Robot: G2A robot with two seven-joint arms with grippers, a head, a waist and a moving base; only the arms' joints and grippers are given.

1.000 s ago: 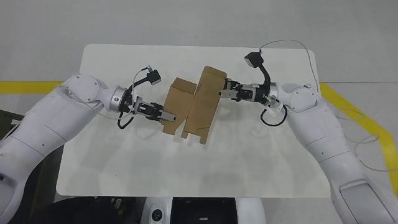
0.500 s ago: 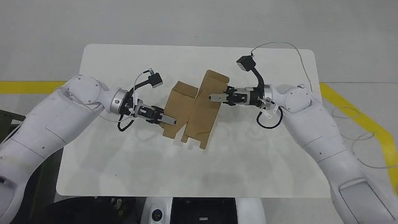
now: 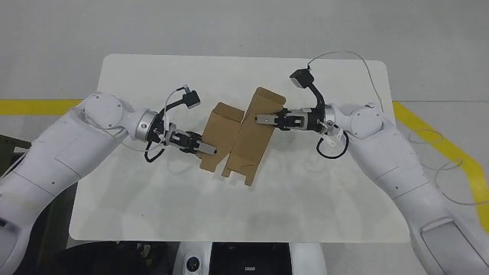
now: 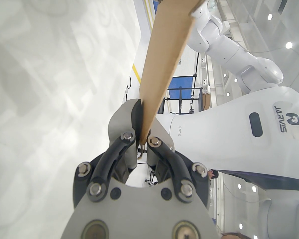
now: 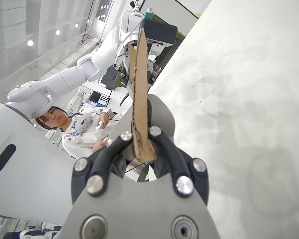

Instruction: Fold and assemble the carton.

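Observation:
A brown flattened carton [image 3: 241, 137] hangs above the middle of the white table [image 3: 153, 198], held between both arms. My left gripper [image 3: 208, 148] is shut on the carton's left panel near its lower corner; the left wrist view has the cardboard edge [image 4: 162, 58] pinched between the left gripper's [image 4: 142, 123] pads. My right gripper [image 3: 261, 120] is shut on the upper right flap; in the right wrist view the corrugated edge [image 5: 138, 93] runs up between the right gripper's [image 5: 139, 115] fingers. Several small flaps hang from the carton's near end.
A thin cable [image 3: 359, 57] loops over the table's far right corner. A yellow floor stripe [image 3: 30, 107] runs past both sides of the table. Bare tabletop lies all around the carton, with the front edge [image 3: 229, 238] near me.
The right gripper has moved leftward and slightly toward the front over its flap and shut on it, and the carton has tilted more; the left gripper has shifted a little with its panel.

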